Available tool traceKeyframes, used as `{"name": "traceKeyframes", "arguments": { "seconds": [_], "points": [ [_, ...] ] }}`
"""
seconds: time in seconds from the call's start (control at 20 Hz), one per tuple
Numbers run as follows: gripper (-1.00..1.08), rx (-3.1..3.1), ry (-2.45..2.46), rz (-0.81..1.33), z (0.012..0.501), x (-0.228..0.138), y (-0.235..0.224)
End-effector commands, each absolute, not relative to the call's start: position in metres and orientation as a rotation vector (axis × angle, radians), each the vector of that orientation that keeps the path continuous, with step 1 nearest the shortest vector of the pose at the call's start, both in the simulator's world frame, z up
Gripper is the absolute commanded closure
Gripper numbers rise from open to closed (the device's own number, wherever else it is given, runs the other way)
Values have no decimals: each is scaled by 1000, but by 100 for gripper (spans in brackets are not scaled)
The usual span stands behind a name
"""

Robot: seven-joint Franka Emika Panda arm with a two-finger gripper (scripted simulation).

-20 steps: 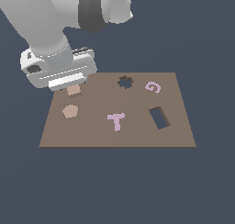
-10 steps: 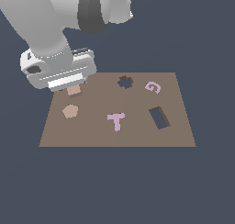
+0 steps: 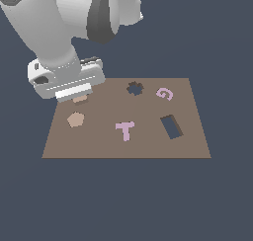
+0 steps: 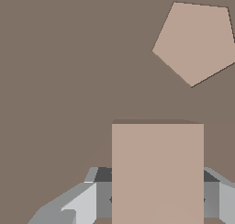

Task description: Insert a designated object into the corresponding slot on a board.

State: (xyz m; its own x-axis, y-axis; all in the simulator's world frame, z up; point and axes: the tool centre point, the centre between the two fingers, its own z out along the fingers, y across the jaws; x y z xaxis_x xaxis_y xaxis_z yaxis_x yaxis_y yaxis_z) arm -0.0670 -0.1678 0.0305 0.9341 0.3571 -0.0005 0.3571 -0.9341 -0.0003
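Observation:
The brown board (image 3: 99, 146) lies flat. The tan-peach rectangular block (image 3: 80, 100) is at its back corner on the exterior view's left, mostly hidden under my hand. My gripper (image 3: 78, 94) is low over it. In the wrist view the block (image 4: 157, 163) fills the gap of my gripper (image 4: 157, 193), with a finger (image 4: 103, 195) against each side. I cannot tell whether the block is off the board. The dark tilted rectangular slot (image 3: 171, 126) is far off toward the exterior view's right.
A tan pentagon piece (image 3: 75, 119) lies close in front of the block and shows in the wrist view (image 4: 195, 42). A pink T piece (image 3: 125, 130), a pink G-shaped piece (image 3: 165, 94) and a dark scalloped hole (image 3: 134, 88) are on the board.

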Motion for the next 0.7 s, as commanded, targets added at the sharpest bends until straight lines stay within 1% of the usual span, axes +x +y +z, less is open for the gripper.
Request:
{"name": "traceKeyframes", "arguments": {
  "seconds": [0.0, 0.65],
  "points": [
    [108, -3089, -571, 0, 30, -67, -168],
    [108, -3087, -589, -1, 31, -65, -169]
  ]
}}
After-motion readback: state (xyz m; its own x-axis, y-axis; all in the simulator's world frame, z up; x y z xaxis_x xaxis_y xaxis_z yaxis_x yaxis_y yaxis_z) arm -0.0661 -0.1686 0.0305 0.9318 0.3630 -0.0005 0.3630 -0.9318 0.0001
